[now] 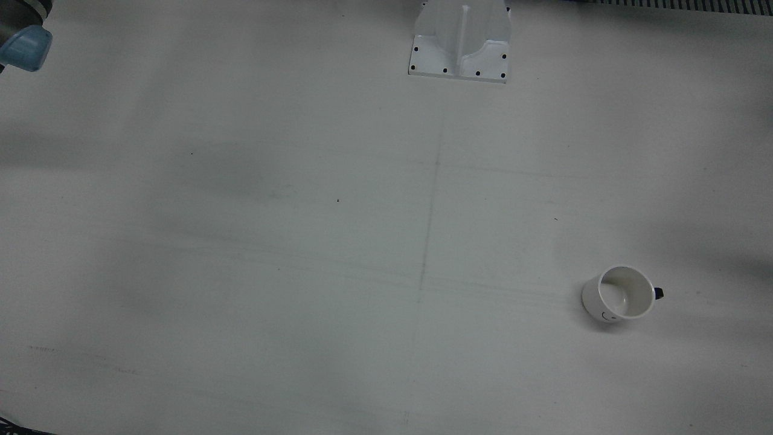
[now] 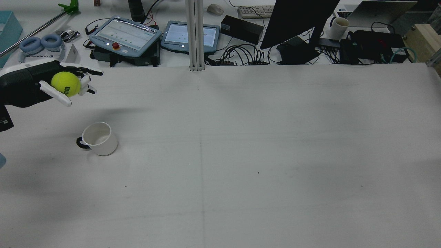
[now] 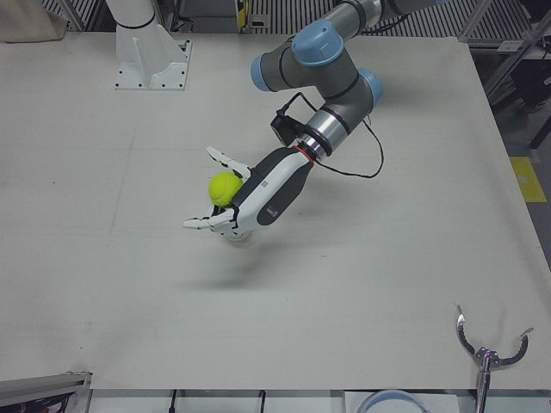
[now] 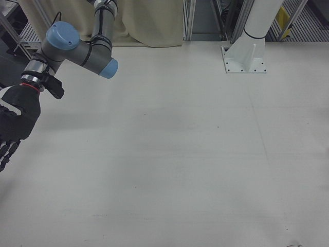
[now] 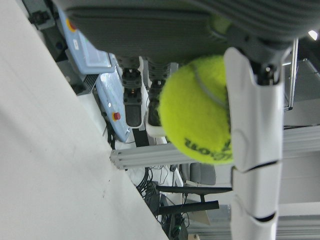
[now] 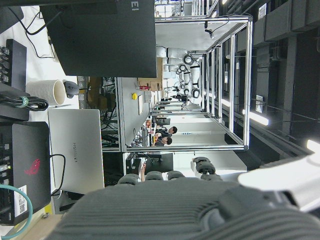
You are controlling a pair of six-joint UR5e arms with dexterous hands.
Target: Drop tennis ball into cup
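Observation:
A yellow-green tennis ball [image 2: 65,83] sits in my left hand [image 2: 41,86], which is shut on it with the fingers partly spread, raised above the table's left side. The white cup [image 2: 98,138] with a dark handle stands upright and empty on the table, nearer the robot and to the right of the hand in the rear view. It also shows in the front view, cup [image 1: 621,294]. In the left-front view the left hand [image 3: 263,194] with the ball [image 3: 225,188] hides most of the cup. The ball [image 5: 200,117] shows in the left hand view. My right hand [image 4: 13,126] hangs open at the right-front view's left edge.
A white pedestal [image 1: 462,42] is bolted at the table's robot side. Beyond the far edge lie two teach pendants [image 2: 125,34], a post [image 2: 194,34], a monitor [image 2: 296,20] and cables. The right arm's elbow [image 1: 24,45] shows in a corner.

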